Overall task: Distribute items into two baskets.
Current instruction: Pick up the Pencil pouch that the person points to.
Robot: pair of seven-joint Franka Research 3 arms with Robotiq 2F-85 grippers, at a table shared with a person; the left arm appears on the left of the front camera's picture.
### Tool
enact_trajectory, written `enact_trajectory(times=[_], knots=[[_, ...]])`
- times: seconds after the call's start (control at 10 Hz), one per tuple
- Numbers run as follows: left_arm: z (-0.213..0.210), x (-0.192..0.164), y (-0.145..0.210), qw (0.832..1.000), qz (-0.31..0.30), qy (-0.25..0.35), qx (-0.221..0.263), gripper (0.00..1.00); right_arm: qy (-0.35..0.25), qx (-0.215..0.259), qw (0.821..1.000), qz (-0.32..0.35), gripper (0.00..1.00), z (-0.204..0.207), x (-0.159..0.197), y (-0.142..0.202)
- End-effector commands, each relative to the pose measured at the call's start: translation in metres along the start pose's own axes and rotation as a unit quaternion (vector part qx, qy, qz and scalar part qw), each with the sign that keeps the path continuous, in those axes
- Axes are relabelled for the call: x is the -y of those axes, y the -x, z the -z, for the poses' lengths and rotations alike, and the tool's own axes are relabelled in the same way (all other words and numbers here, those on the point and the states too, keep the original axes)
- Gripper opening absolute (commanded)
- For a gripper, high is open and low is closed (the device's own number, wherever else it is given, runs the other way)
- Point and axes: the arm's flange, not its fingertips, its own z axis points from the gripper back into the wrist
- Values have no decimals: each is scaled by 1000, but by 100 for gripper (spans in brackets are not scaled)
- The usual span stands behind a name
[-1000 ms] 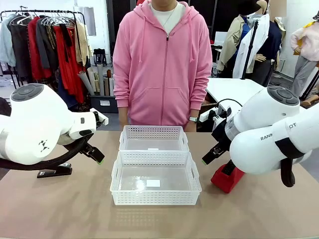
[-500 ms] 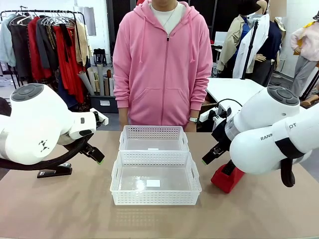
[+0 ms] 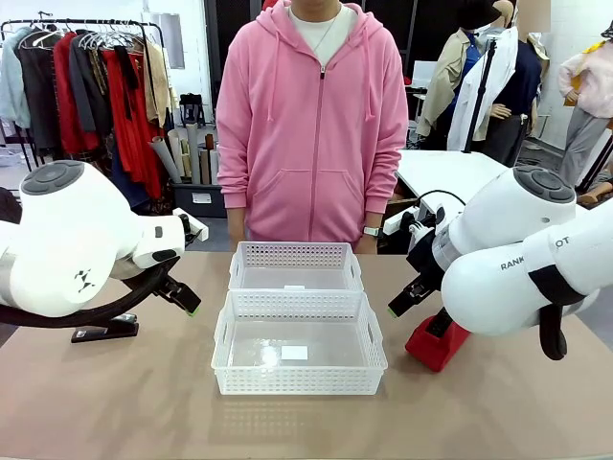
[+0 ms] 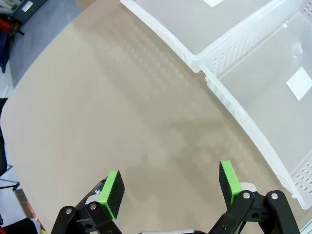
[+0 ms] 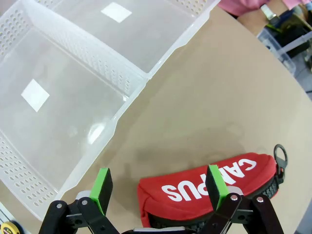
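Note:
Two white lattice baskets stand end to end at the table's middle, the far basket (image 3: 295, 257) toward the person and the near basket (image 3: 299, 379) toward me. Each has a white label on its floor. The red "CAMPUS" pouch (image 3: 436, 343) lies right of the near basket, just below my open right gripper (image 3: 397, 305). In the right wrist view the pouch (image 5: 195, 187) sits between the green pads (image 5: 102, 187), untouched. The black stapler (image 3: 105, 331) lies at the far left, left of my open left gripper (image 3: 190, 303). The left gripper (image 4: 170, 187) hangs over bare tabletop beside the baskets (image 4: 253, 126).
A person in a pink hoodie (image 3: 311, 125) stands at the table's far edge behind the baskets. A yellow tape measure (image 5: 7, 227) shows at the corner of the right wrist view. Bare tabletop lies in front of the near basket.

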Motion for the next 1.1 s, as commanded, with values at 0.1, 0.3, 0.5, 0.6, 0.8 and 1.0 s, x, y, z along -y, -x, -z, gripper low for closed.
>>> enact_trajectory(times=[0.1,0.3,0.5,0.6,0.8,1.0], knots=[[0,0,0,1000,0,0,0,100,0,0,1000,0,100,0,0,0],[0,0,0,1000,0,0,0,100,0,0,1000,0,100,0,0,0],[0,0,0,1000,0,0,0,100,0,0,1000,0,100,0,0,0],[0,0,0,1000,0,0,0,100,0,0,1000,0,100,0,0,0],[-9,-6,-1,1000,2,5,5,100,-8,-2,1000,0,100,-4,8,1],[-25,-24,-7,1000,2,23,4,100,-9,-5,1000,11,100,-19,29,-1]])
